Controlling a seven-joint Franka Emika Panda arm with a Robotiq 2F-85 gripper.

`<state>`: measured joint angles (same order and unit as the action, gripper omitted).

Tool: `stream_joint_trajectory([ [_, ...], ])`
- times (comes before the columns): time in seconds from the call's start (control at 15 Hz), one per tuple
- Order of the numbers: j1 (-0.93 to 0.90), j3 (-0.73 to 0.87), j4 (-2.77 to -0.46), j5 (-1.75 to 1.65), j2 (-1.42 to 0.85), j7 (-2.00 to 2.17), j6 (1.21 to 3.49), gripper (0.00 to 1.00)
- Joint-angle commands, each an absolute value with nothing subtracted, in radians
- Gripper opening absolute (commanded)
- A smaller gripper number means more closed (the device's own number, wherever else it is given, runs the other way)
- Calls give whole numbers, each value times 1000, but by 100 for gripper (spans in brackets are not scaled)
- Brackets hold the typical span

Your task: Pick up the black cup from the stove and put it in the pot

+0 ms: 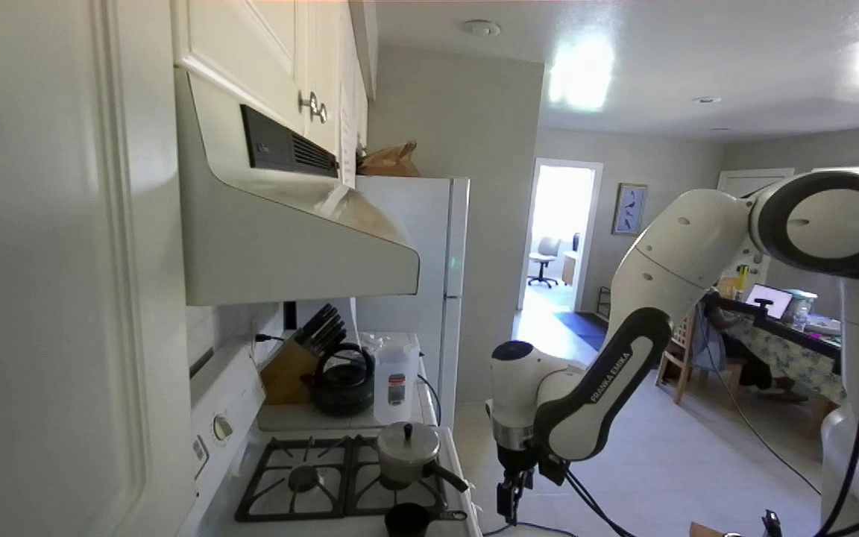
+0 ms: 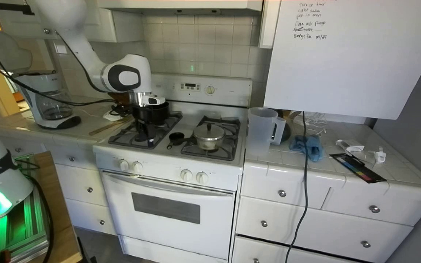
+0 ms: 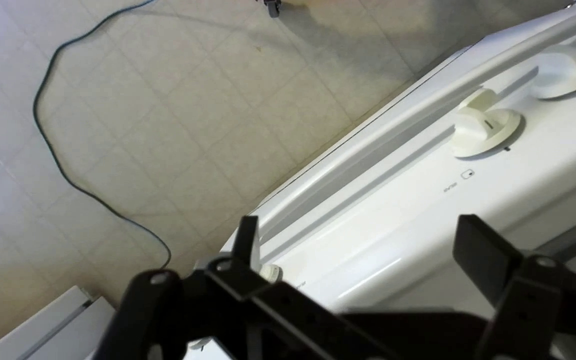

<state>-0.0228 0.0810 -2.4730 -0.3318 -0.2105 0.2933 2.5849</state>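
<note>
Gripper spread wide at the front of the gas range; black cup on top, between the grates

Nearest in the wrist view are the gripper's two dark fingers, standing well apart; behind them show the white front edge of the range and its control knobs, and lower down the tiled floor with a dark cable curving across it; in an exterior view the gripper hangs at the end of the Panda arm, fingers downward, beside the range's front edge.

The black cup stands on the range between the two cast-iron grates, mouth up, its handle turned toward the front; just beside it, but apart, the silvery saucepan sits on one grate with its black-knobbed lid on, its long dark handle pointing toward the cup's side; a larger black vessel sits on the other grate, toward the back, partly hidden behind the gripper.

Past the range, in both exterior views, a frosted plastic pitcher stands on the tiled counter; a black kettle and a wooden knife block are near it, and a blue cloth lies on the tiles; beyond stands a white refrigerator; farthest of all, through a doorway, an office chair is seen.
</note>
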Motion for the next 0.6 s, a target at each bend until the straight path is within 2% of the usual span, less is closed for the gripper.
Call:
stream_joint_trajectory([
  [0.0, -107, 132, -2442, -494, -255, 499, 2620, 100],
  [0.53, -220, 151, -2338, -831, -342, 830, 2582, 100],
])
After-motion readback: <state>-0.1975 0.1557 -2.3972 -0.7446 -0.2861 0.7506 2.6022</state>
